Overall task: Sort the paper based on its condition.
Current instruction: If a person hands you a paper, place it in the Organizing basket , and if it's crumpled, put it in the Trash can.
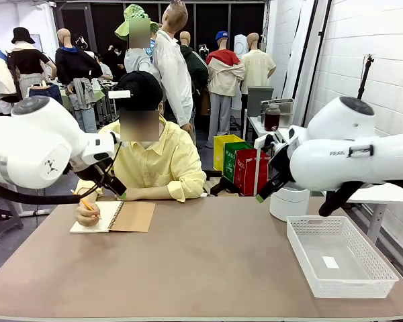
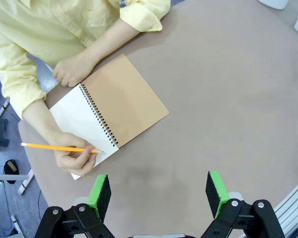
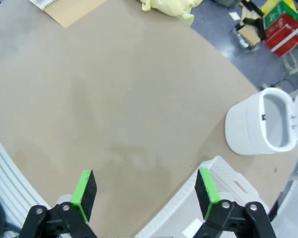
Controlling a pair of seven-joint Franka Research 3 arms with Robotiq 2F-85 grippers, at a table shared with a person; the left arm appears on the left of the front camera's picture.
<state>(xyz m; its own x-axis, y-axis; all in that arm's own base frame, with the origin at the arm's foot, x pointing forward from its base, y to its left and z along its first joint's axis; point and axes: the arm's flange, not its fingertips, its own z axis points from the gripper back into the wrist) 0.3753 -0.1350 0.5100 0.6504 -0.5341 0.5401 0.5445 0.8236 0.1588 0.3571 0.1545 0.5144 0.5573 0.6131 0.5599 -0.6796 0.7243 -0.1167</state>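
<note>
An open spiral notebook (image 2: 124,96) lies on the bench (image 1: 208,268) in front of the person, its brown cover folded flat to one side. The paper (image 2: 77,116) is the white page beside that cover, bound in the notebook's spiral. One of the person's hands (image 2: 77,156) rests on the page's near corner and holds a yellow pencil (image 2: 54,147) with its tip on the page. The other hand (image 2: 72,72) sits at the notebook's far edge.

The left arm's jaws stand wide apart with nothing between them. They hang above bare bench just to the robot's side of the notebook, their green pads (image 2: 100,191) clear of it. The right arm's jaws are also wide apart and hold nothing. Their pads (image 3: 85,193) are well apart from the notebook, toward the robot's right.

A white mesh basket (image 1: 322,292) stands far to the right of the notebook, with a tiny white tag (image 1: 330,262) on its floor. A round white tub (image 3: 248,131) sits just beyond the basket, also well away from the notebook.
</note>
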